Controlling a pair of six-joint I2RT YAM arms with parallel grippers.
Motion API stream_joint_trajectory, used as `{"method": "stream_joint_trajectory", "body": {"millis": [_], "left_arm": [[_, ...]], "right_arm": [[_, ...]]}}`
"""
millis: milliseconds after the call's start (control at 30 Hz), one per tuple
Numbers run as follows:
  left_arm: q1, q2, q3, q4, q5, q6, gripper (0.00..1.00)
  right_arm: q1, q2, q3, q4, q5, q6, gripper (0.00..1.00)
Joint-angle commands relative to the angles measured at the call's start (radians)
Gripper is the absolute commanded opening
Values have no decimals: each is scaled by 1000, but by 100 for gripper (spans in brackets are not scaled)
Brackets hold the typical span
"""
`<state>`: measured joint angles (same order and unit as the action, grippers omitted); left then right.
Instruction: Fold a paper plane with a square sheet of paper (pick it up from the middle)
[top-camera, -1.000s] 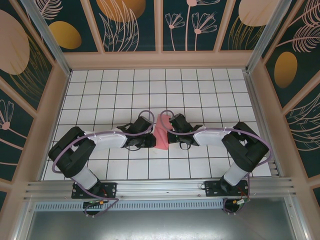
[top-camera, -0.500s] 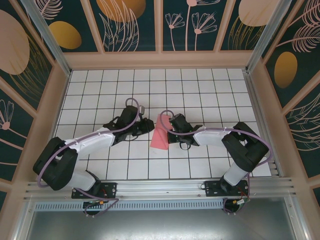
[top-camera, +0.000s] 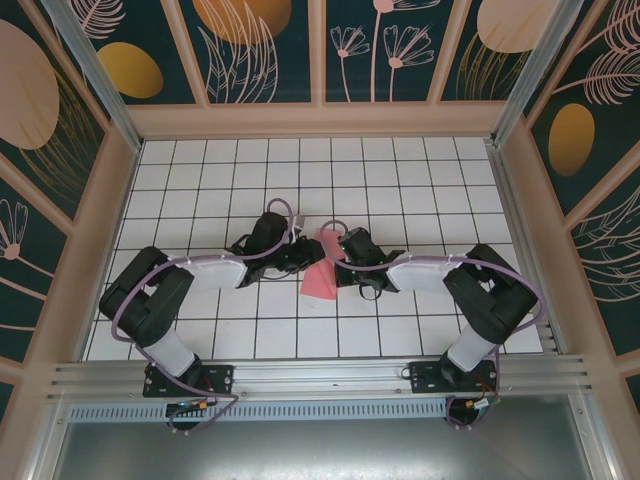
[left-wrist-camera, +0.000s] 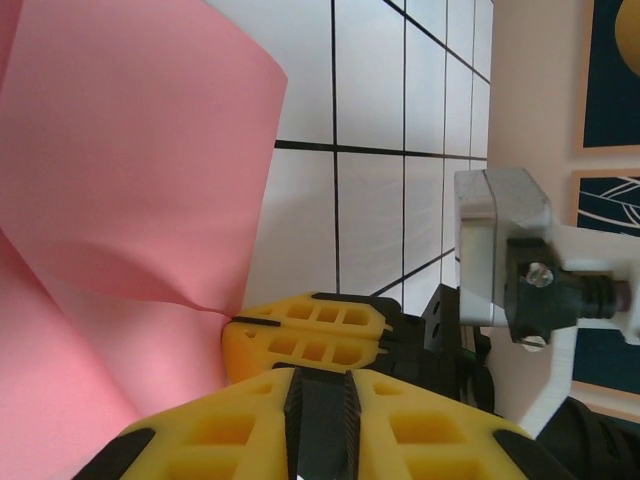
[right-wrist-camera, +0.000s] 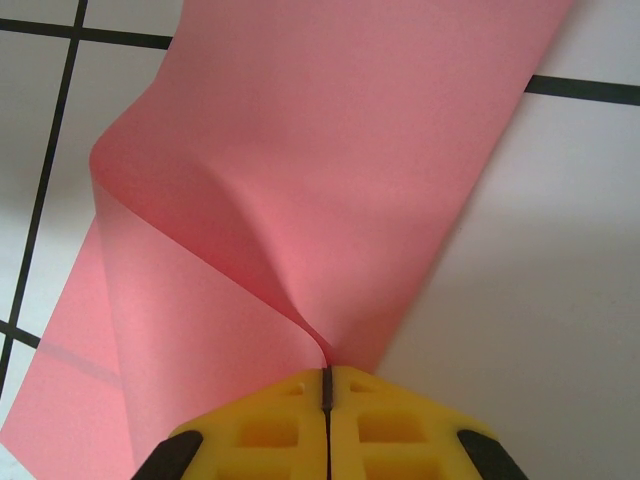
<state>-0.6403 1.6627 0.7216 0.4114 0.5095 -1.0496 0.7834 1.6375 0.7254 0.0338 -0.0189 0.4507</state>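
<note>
left gripper (top-camera: 299, 256) sits just left of the sheet, tips raised well above the other arm's. Its jaws are down to a narrow slit with no pink visible in it on the left wrist cam, so can't tell if it has any paper. The square sheet of paper (top-camera: 318, 278) is mid-table between the two grippers, lying on the white grid table (top-camera: 420, 190), its right side pinched low at the right fingers, a soft bulge running in from the pinch, no hard crease that I can see. The right gripper (top-camera: 337, 256) is clamped tight on the sheet's edge at that pucker. My read: mid-fold. Use right as the anchor, have left take its own bite close beside it before any pull, line up the edges, then press the crease flat on the table. Pull apart hard and it likely tears or slips.
</note>
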Motion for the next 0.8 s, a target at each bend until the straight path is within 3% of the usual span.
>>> {"method": "stream_joint_trajectory", "body": {"millis": [0, 300, 767], "left_arm": [[-1, 40, -1, 50, 32, -7, 22], [-1, 122, 30, 38, 32, 13, 23], [-1, 179, -7, -57, -55, 55, 21]], "right_arm": [[7, 17, -23, -10, 0, 3, 8], [6, 21, -24, -8, -2, 3, 8], [5, 25, -11, -14, 0, 0, 9]]}}
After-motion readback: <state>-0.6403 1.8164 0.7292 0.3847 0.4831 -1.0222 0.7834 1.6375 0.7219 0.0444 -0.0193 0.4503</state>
